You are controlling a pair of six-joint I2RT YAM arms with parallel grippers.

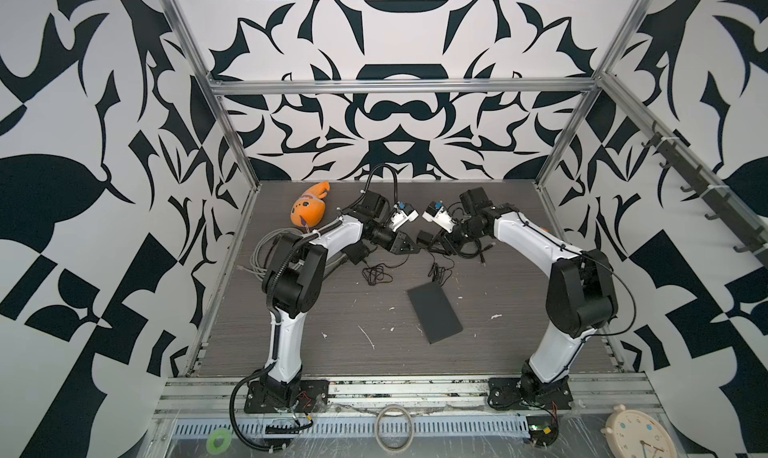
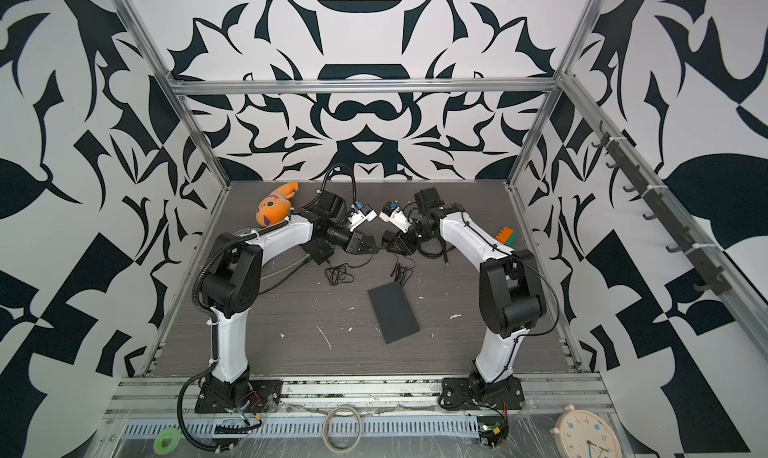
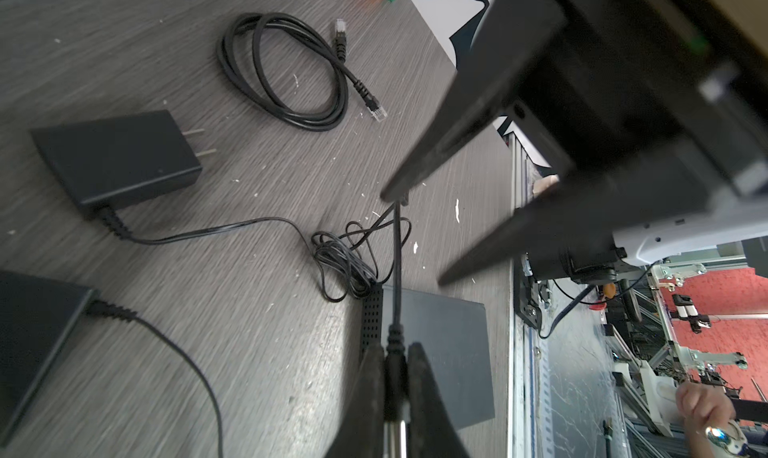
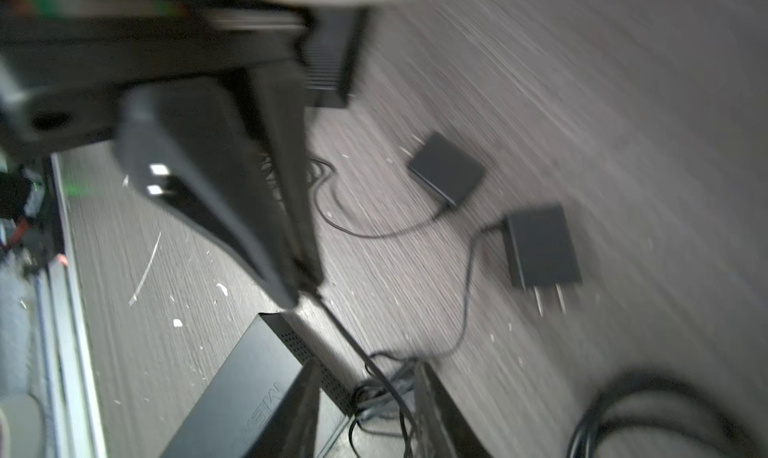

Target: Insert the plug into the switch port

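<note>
- Plug (image 3: 394, 387), black moulded barrel type with a ribbed strain relief and a bright metal tip: pinched between the pressed-together fingers of the left gripper (image 3: 395, 352), clear of the dark wood-grain tabletop (image 3: 249, 310). The metal tip points back toward the wrist, and the cord leaves past the fingertips.
- Right gripper (image 4: 368, 368): jaws spread, pinching nothing. The thin black cord (image 3: 397, 269) runs between its fingers and touches one fingertip in the left wrist view.
- Switch (image 1: 434, 312), a flat black rectangular box with one perforated side: lies flat on the tabletop, nearer the arm bases and apart from both grippers. No view shows its port.
- Cord tangle (image 3: 345, 265): bunched just beside the switch's perforated edge, leading to a black two-pronged wall adapter (image 3: 116, 157). A second black adapter (image 3: 33, 344) and a coiled black network cable (image 3: 282, 74) lie apart.
- Likely faults:
  - With the tip facing the wrist, the plug probably cannot enter a port without being turned or regrasped, and it could slip during that change.
  - The cord may catch on the spread right fingers or drag the tangle, which could shift the light switch.
  - A small misalignment could jam the tip against the casing.
- Writing: embossed letters on the switch top show in the right wrist view, but blur and a finger hide most of them. They cannot be read as a word, and no other label is legible.
</note>
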